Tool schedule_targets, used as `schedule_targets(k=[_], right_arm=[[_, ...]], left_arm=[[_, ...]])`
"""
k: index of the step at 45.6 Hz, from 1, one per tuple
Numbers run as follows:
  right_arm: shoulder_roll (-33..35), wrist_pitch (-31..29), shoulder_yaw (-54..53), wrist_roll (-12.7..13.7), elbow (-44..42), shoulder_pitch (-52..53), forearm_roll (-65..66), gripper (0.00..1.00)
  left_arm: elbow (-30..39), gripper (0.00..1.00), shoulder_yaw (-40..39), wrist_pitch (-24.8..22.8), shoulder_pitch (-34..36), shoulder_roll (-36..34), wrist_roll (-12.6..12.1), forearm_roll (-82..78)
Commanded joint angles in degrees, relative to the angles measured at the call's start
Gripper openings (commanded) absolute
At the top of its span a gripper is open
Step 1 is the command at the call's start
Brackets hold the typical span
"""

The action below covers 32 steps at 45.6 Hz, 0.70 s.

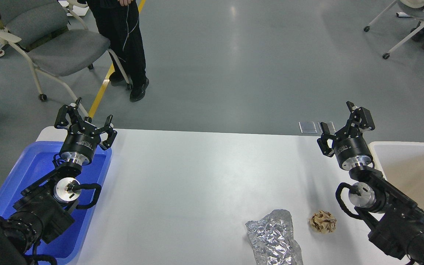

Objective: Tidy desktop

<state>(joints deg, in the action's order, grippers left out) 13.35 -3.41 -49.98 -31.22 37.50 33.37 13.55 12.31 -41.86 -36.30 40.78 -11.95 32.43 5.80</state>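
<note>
The white desktop [197, 176] fills the middle of the head view. On its near right part lie a crumpled silver foil wrapper [274, 237] and, just right of it, a small crumpled brown paper ball [322, 221]. My left gripper [85, 116] hovers open over the far end of the blue tray, with nothing between its fingers. My right gripper [339, 119] is raised open near the desktop's far right edge, well behind the paper ball, and holds nothing.
A blue plastic tray [35, 165] sits at the left edge under my left arm. A beige bin [414, 165] stands at the right beside my right arm. Beyond the table are a grey chair [50, 44] and a standing person's legs [123, 44].
</note>
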Motion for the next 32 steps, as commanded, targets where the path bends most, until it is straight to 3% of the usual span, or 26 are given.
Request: schedule_targets(k=[1, 5, 10, 15, 20, 32], right_arm=[[0.01, 2.09, 0.05, -0.16, 0.2, -0.23, 0.08, 1.0], [0.19, 3.14, -0.21, -0.25, 1.52, -0.32, 0.08, 1.0], [0.8, 8.5, 0.14, -0.16, 4.5, -0.23, 0.16, 1.0], [3.96, 10.97, 2.24, 2.64, 12.06, -0.15, 1.92, 1.0], [9.67, 10.97, 11.55, 10.03, 18.12, 1.26, 6.83, 1.0], [26.19, 10.09, 38.44, 11.09, 32.71, 15.66, 15.02, 1.0]], left_arm=[[0.0, 1.0, 0.02, 0.0, 0.0, 0.0, 0.0, 0.0], [0.0, 1.0, -0.07, 0.08, 0.0, 0.0, 0.0, 0.0], [0.0, 1.0, 0.02, 0.0, 0.0, 0.0, 0.0, 0.0], [0.0, 1.0, 0.02, 0.0, 0.0, 0.0, 0.0, 0.0], [0.0, 1.0, 0.02, 0.0, 0.0, 0.0, 0.0, 0.0], [0.0, 1.0, 0.02, 0.0, 0.08, 0.0, 0.0, 0.0]])
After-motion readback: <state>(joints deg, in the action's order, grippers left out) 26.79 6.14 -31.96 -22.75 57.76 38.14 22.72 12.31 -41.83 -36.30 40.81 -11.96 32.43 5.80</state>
